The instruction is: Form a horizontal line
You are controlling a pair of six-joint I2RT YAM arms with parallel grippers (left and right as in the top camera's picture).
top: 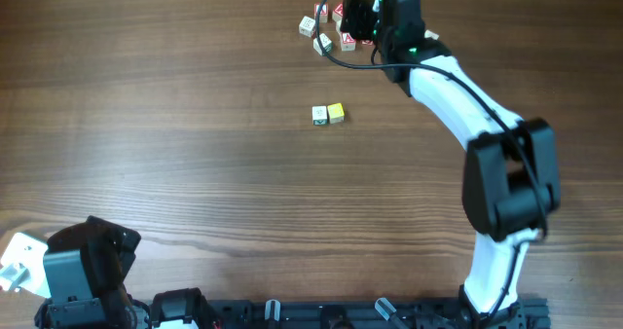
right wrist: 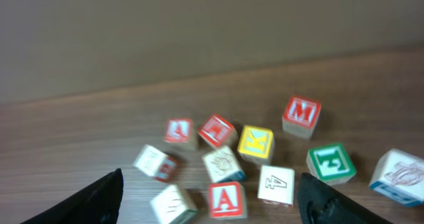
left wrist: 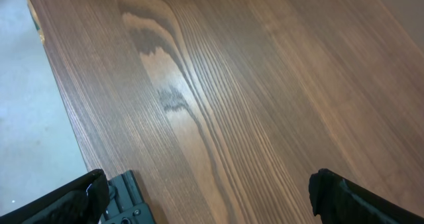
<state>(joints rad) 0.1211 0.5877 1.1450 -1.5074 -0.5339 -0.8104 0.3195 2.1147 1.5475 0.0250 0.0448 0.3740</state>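
Status: right claw point(right wrist: 211, 184) above the loose cluster point(right wrist: 255, 143), horizontal line point(top: 328, 114) mid-tabletop point(top: 175, 125).
I see the line as two touching cubes, white-with-green beside yellow, well apart from the cluster. The right claw is spread wide and grips nothing. The left claw point(left wrist: 209, 184) sits at the near-left corner, also wide and empty.

the right arm point(top: 448, 95) has white link shells between black joint housings, a thin black cable point(top: 341, 62) looping from its black wrist beside a green light point(top: 413, 49); the left arm point(top: 83, 261) is black with a white piece
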